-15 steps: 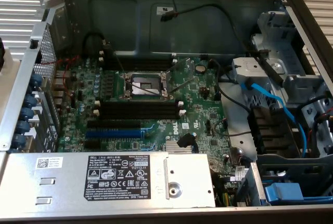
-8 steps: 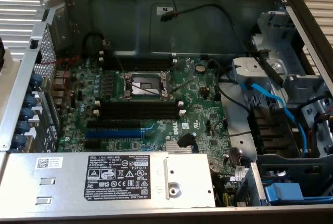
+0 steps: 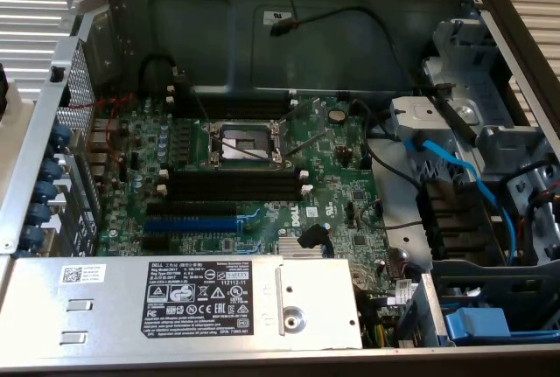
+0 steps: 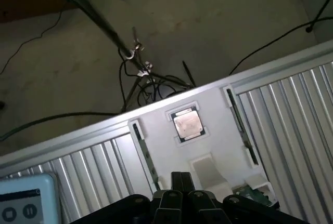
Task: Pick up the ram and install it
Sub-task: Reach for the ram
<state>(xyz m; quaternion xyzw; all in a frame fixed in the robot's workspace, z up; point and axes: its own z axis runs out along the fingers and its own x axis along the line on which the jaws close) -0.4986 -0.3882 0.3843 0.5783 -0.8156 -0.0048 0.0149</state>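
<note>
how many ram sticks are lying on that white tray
2. One ram stick lies beside the square chip on the white tray, the other on the chip's opposite side. The gripper covers part of the tray, so more could be hidden.

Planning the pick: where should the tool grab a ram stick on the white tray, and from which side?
Take the ram at mid-length, pinching its two flat faces, coming straight down from above. It looks set on edge in a narrow slot of the tray beside the CPU, so likely just its long upper edge stands free.
</note>
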